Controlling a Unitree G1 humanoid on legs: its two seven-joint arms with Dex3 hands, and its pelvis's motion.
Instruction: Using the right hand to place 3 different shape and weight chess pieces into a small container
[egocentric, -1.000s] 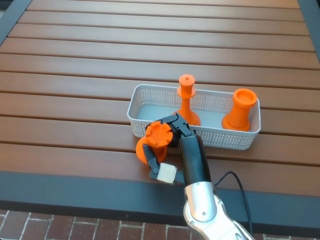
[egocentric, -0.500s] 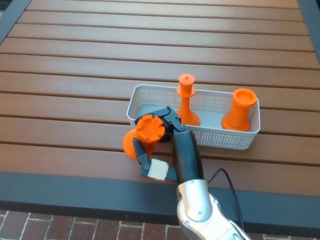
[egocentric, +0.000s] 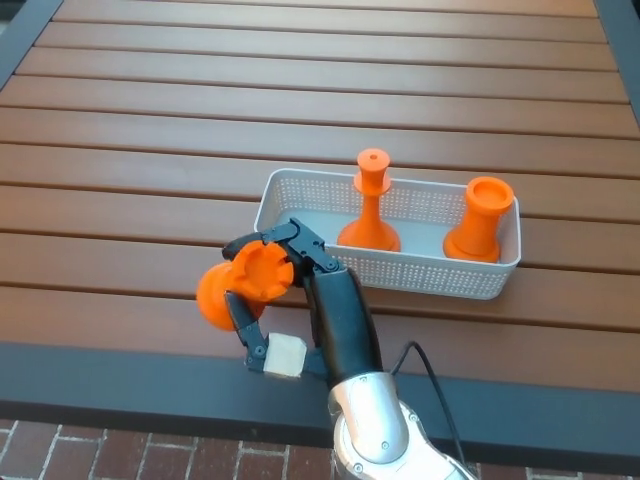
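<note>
Just left of the basket (egocentric: 300, 215), above the slatted desk (egocentric: 150, 150), the right hand (egocentric: 275, 285) has its fingers (egocentric: 240, 312) clamped on an orange chess piece (egocentric: 240, 285), tilted with its notched crown toward the camera. It looks like rigid, smooth plastic, probably light but slippery; the narrow waist between crown and wide base seems the surest place to hold. Two pieces already stand in the basket: a slim one (egocentric: 369, 205) mid-way and a stout one (egocentric: 479, 220) at the right end. The near wall must be cleared; the left end looks free.
</note>
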